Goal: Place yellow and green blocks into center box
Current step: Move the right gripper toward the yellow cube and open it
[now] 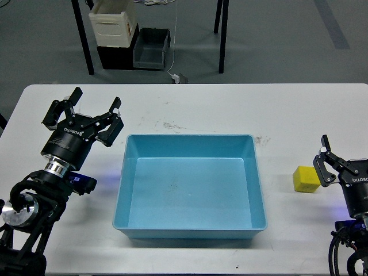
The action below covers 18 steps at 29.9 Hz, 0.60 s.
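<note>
The yellow block sits on the white table right of the blue tray, just left of the right gripper, whose fingers are spread and empty. The left gripper hangs wide open and empty beyond the tray's other side, and I can't spot the green block. The right arm is clearly nearer, with bare table between block and tray wall.

My left gripper and right gripper are black, lettered white on their round bodies; a silver ring and black cables follow below.
</note>
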### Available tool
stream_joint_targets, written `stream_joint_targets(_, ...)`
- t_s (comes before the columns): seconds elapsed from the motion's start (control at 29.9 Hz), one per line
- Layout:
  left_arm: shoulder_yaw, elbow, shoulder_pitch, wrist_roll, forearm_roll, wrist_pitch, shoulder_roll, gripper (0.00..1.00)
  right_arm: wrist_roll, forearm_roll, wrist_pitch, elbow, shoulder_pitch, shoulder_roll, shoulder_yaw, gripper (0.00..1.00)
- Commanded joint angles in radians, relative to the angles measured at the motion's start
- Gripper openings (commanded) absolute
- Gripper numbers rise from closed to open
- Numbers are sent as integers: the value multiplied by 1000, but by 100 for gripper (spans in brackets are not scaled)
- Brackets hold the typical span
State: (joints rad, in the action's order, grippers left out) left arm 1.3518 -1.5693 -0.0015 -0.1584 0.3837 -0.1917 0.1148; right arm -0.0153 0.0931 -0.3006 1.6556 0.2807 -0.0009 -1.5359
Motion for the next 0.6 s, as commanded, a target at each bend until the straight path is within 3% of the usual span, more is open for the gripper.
stream_joint_targets(0.0,1,0,5,46,0,0,-15,100,-6,8,-2,-5,5,1,2,100)
stream_joint_targets(0.27,1,3,14,71,-3,-2,-14,100,-22,-25,-9,-13,-15,1,-61,100)
stream_joint_targets(0.57,0,28,17,71,-3,-2,-14,100,-60,-924,-6,-25,-202,-316,-159,100)
